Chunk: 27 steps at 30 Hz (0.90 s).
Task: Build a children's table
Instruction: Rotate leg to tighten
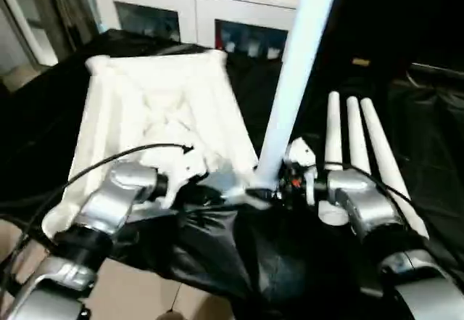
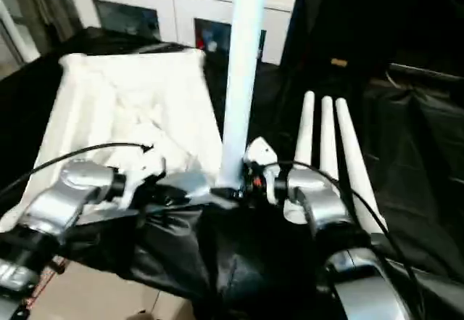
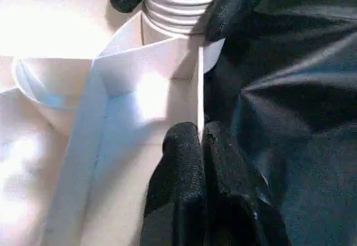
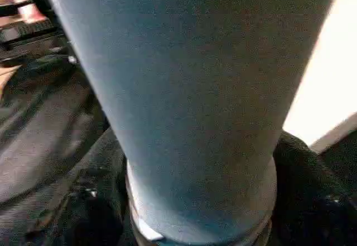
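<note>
Left gripper pinched on tabletop rim beside corner socket; right gripper clasping upright leg. Risk: cross-threading from tilt.

A work surface draped in black cloth is seen; the upturned tabletop and three loose legs are laid on it.

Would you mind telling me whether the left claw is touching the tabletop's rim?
Touching. In the left wrist view the left claw has its two black fingertips closed on the thin upright rim wall of the tabletop, one on each side, near the corner socket.
</note>
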### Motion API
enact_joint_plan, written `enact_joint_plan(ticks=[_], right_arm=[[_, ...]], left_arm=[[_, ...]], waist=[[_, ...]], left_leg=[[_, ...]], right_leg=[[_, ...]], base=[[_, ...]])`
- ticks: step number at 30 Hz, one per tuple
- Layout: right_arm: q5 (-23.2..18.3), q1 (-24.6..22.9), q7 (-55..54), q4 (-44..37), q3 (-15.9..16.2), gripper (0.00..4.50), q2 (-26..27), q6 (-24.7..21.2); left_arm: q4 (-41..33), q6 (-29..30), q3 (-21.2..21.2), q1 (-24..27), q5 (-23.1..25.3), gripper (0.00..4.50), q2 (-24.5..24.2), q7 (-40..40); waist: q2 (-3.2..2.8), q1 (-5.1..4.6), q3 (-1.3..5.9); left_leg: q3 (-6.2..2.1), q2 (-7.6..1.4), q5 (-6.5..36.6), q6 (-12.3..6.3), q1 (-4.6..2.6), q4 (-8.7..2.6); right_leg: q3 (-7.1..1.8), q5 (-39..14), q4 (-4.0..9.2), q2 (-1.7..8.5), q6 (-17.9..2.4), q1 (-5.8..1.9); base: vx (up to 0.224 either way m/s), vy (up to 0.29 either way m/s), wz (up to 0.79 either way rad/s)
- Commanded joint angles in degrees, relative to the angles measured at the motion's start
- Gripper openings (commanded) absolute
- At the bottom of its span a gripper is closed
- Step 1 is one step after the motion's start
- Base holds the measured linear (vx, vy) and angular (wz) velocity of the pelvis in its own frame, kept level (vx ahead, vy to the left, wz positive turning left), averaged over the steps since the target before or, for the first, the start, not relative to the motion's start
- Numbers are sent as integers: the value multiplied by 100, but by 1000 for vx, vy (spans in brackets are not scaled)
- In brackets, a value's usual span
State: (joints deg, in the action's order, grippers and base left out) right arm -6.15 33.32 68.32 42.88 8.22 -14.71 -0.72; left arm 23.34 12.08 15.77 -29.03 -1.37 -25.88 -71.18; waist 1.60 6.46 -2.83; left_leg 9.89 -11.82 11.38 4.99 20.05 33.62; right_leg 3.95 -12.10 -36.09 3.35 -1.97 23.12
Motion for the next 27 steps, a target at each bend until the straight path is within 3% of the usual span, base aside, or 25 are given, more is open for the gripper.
enact_joint_plan(ticks=[1,8,10,11,14,16,21,23,27], right_arm=[[-45,-90,177,-139,130,285,85,-148],[50,-132,-147,-116,155,278,230,-202],[301,121,-1511,474,-42,277,508,-194],[384,286,-2318,824,-181,277,676,-225],[380,507,-3346,1264,-406,276,944,-357],[273,644,-4124,1512,-614,276,1236,-555],[276,736,-4561,1685,-650,276,1448,-592],[301,788,-4588,1781,-667,331,1523,-500],[405,922,-4515,1922,-666,371,1561,-202]], left_arm=[[-199,-72,87,21,-105,0,50,-78],[-110,-31,12,-31,-86,0,172,171],[127,99,-116,-213,40,0,530,889],[291,236,-196,-354,120,0,768,1390],[557,452,-324,-590,213,0,1139,2129],[838,608,-465,-838,259,0,1520,2839],[923,671,-508,-956,249,0,1772,3153],[925,656,-492,-965,268,0,1832,3164],[739,502,-326,-836,279,0,1762,2781]], waist=[[-29,1,338],[-18,1,339],[-14,-24,329],[-31,-50,311],[-27,-114,315],[-20,-120,314],[-16,-97,351],[-20,-96,348],[-27,-109,331]], left_leg=[[-7,-186,584,-339,-5,-362],[-16,-178,474,-282,5,-366],[-17,-173,545,-230,-1,-377],[-18,-163,650,-103,-22,-396],[-35,-154,905,157,-49,-418],[-23,-135,907,97,-30,-406],[-27,-131,603,-79,16,-386],[-25,-130,592,-112,20,-385],[-27,-143,758,-117,9,-398]], right_leg=[[-308,-195,374,476,-1363,-340],[-311,-216,373,483,-1302,-343],[-315,-378,396,483,-1270,-333],[-318,-642,433,487,-1250,-308],[-330,-1229,492,504,-1115,-310],[-341,-1170,502,490,-1062,-308],[-323,-581,439,481,-1076,-342],[-320,-521,439,479,-1086,-345],[-317,-766,470,493,-1093,-329]], base=[[0,0,0],[0,0,0],[0,0,0],[0,0,0],[0,0,0],[0,0,0],[0,0,0],[0,0,0],[0,0,0]])
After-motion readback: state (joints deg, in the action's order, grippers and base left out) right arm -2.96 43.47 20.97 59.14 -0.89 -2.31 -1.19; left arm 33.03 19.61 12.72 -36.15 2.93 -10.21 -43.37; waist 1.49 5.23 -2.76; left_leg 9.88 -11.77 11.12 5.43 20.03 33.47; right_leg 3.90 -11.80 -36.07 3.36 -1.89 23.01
